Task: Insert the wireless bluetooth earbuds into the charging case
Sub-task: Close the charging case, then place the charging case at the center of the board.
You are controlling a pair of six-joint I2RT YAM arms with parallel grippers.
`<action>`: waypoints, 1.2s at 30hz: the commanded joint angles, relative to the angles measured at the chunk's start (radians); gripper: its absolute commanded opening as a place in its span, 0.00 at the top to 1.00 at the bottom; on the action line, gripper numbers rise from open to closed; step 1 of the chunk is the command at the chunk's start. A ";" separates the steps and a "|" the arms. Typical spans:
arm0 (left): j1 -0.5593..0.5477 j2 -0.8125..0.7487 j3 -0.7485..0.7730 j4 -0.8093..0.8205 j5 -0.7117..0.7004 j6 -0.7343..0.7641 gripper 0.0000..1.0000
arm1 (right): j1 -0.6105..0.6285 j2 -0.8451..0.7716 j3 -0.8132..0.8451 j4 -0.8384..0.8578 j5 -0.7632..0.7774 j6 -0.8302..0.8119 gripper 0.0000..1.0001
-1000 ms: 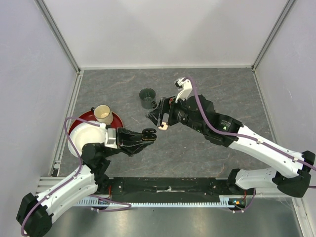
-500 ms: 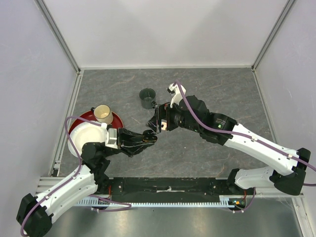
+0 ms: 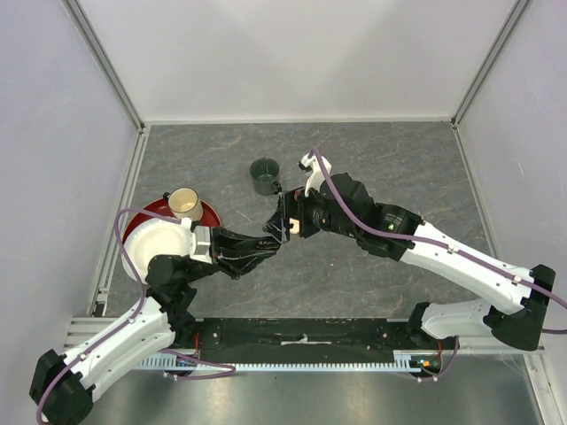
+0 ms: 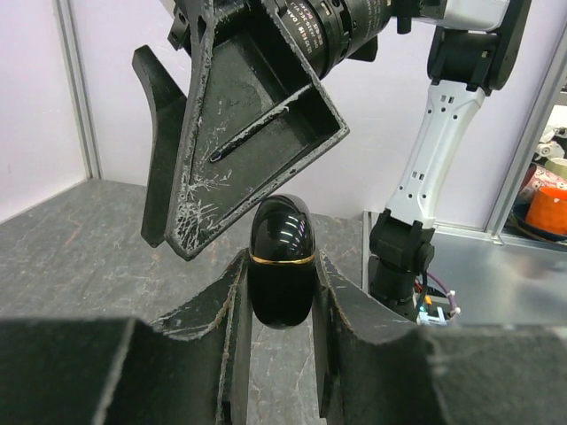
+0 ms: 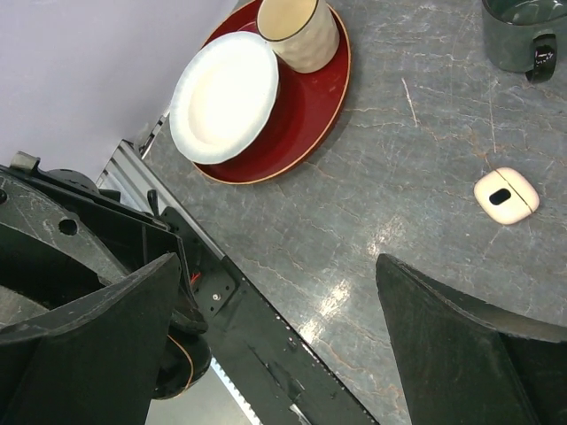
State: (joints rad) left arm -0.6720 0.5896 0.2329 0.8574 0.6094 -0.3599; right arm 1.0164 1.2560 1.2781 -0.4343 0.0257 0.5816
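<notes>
The black charging case [image 4: 281, 261] is egg-shaped and glossy, with a thin gold band around it, and it looks closed. It stands upright, above the table, between the matte black fingers [image 4: 350, 310] of the left gripper [image 3: 268, 240], which pinches it from both sides. The earbuds I cannot make out in any view.

Just above the case hangs one broad finger [image 4: 257, 133] of the right gripper [image 5: 276, 266]. It is hard black plastic, triangular, with many pale scratches on its outer face. This gripper is spread wide and holds nothing. Whether it touches the case I cannot tell.

A second case [image 5: 506, 196], cream-white, rounded and smooth, with a small dark oval on top, lies on the grey marbled table [image 5: 407, 133]. Near it stands the dark green mug [image 3: 264, 175]. Well apart, a round red tray [image 5: 310, 106] carries a white plate [image 5: 226, 93] and a cream cup [image 5: 297, 27].

Compared with one second ago, the right gripper has come down a little, from a place already close to the left gripper's tip. The left gripper has hardly moved and keeps the same grip.
</notes>
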 commanded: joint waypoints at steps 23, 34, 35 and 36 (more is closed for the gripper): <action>0.002 0.130 0.252 -0.554 -0.345 -0.373 0.98 | -0.009 -0.282 -0.223 0.013 0.548 0.173 0.02; 0.006 0.338 0.318 -0.656 -0.338 -0.438 0.98 | -0.016 -0.271 -0.253 -0.004 0.482 0.216 0.02; 0.005 0.351 0.319 -0.656 -0.332 -0.447 0.98 | -0.016 -0.273 -0.253 -0.006 0.482 0.216 0.02; 0.005 0.363 0.319 -0.655 -0.321 -0.455 0.98 | -0.015 -0.271 -0.255 -0.007 0.477 0.216 0.02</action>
State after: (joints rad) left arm -0.6693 0.9230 0.4957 0.2142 0.2867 -0.7361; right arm 1.0039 0.9848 1.0245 -0.4404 0.5171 0.7776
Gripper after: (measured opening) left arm 0.340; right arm 0.979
